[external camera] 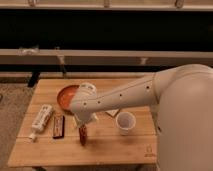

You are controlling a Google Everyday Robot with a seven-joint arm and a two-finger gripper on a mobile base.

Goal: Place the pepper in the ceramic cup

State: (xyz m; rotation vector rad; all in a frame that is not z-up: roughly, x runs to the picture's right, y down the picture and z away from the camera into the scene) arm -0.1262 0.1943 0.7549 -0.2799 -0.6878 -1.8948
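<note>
The pepper, small and dark red, lies on the wooden table left of centre. My gripper hangs straight down over it at the end of the white arm, its jaws open over the pepper's upper end, which they partly hide. I cannot tell whether it touches the pepper. The ceramic cup, white and round, stands upright on the table to the right of the gripper, about a hand's width away and with nothing in it that I can see.
An orange bowl sits behind the gripper, partly covered by the arm. A dark bar and a white tube lie at the left. A dark bench runs behind the table.
</note>
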